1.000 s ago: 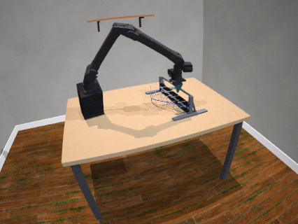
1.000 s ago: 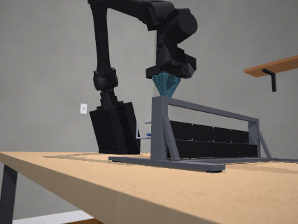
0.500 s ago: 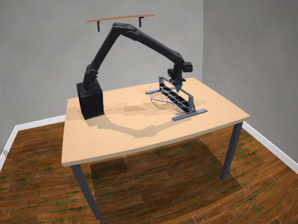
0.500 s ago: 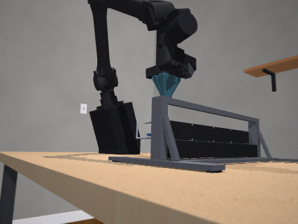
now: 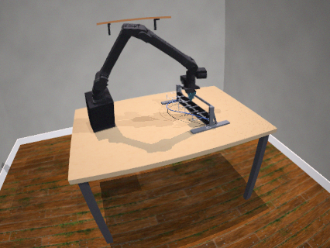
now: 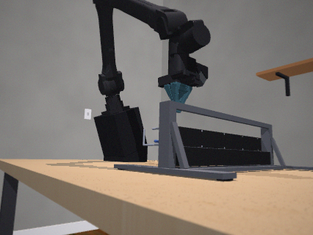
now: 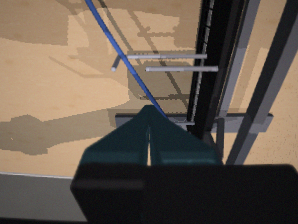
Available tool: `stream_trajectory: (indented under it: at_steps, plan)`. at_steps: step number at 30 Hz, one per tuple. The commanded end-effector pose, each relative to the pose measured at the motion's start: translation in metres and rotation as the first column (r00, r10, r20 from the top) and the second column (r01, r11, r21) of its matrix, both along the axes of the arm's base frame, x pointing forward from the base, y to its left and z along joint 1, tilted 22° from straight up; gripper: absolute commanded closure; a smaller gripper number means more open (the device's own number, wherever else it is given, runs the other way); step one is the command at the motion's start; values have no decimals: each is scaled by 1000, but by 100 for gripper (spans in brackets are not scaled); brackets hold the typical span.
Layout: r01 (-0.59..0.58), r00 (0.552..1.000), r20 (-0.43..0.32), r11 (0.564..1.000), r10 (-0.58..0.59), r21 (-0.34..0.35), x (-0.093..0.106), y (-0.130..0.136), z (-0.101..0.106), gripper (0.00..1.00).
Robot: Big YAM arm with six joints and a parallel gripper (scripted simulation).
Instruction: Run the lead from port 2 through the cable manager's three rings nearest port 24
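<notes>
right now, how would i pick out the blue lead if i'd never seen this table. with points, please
On the wooden table point(image 5: 128, 155) stands a grey rack point(image 5: 211, 112) point(image 6: 167, 136) point(image 7: 260, 90). Along its front curves the blue lead point(image 5: 169, 108) point(image 6: 156, 141) point(image 7: 107, 36), the only blue strand beside straight, pale metal ring wires point(image 7: 175, 56).

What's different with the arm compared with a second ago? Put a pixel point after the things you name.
The gripper point(image 5: 190, 98) point(image 6: 178, 111) point(image 7: 149, 111) has stayed up above the rack's front and shifted slightly left in the top view, toward the arm's base. Nothing visibly taken hold of or let go. The rack looks unmoved; the blue lead point(image 6: 156, 141) point(image 7: 120, 55) shows no clear change.
</notes>
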State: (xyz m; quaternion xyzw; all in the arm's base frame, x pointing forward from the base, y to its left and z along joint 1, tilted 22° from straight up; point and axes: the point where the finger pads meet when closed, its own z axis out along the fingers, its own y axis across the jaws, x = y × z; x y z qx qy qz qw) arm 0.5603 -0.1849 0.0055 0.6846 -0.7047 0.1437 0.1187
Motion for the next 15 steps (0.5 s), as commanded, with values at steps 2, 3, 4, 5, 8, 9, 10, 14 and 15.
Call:
stream_trajectory:
  at_steps: [2,3,4,5,8,9,10,14,15]
  plan:
    - [-9,998,57,1000,9,1,-5,83,-9,100]
    - [-9,998,57,1000,9,1,-6,88,-10,100]
    - [-5,998,58,1000,4,4,-21,109,-21,100]
    - [-5,998,58,1000,4,4,-21,113,-21,100]
    - [4,998,60,1000,-4,5,-52,153,-40,100]
    - [4,998,60,1000,-4,5,-52,153,-40,100]
    - [7,998,61,1000,-7,5,-63,165,-46,100]
    - [40,998,40,999,-41,3,-78,160,-61,67]
    - [40,997,73,999,-41,7,-58,162,-54,67]
